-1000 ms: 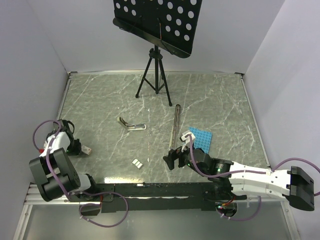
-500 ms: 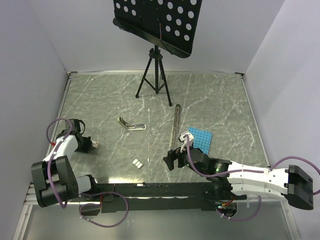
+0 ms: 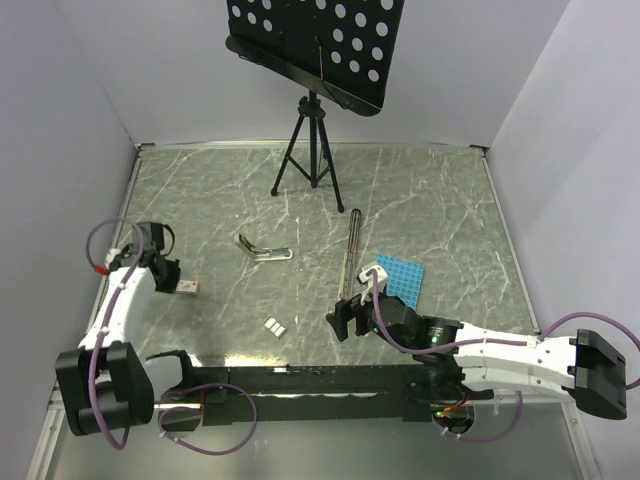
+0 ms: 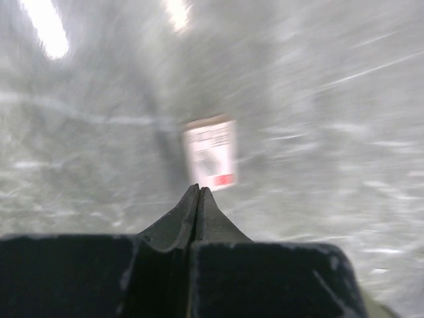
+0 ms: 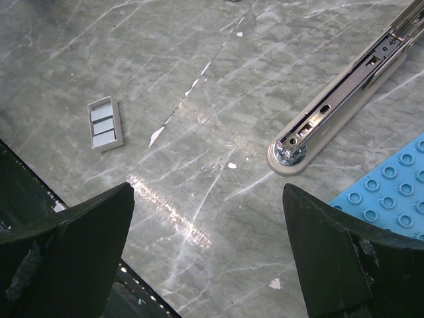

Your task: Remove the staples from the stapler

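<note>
The only print in view is on a small white box (image 4: 212,154) with a red patch at its lower corner, and it is too blurred to read. The left gripper (image 4: 197,193) has its black, wedge-shaped fingers pressed flat together. Their tips meet at the box's lower edge, and I cannot tell whether they pinch it.

The right gripper (image 5: 208,189) is spread wide with nothing between its fingers, above the grey, white-veined marble-look table (image 3: 450,210).

The stapler (image 3: 263,249) is a slim, pale metal V lying left of centre in the top view, apart from both grippers. The staples (image 5: 105,124) sit at the upper left of the right wrist view: a small grey rectangle in three ridged sections, flat on the table.

At the upper right of that view a long metal bar (image 5: 338,106) runs diagonally and ends in a rounded cream tip. Just below it, at the right edge, is the corner of a blue plastic tray (image 5: 391,192) with round studs.

At the top of the overhead view stands a black tripod stand (image 3: 312,150) carrying a perforated panel.
</note>
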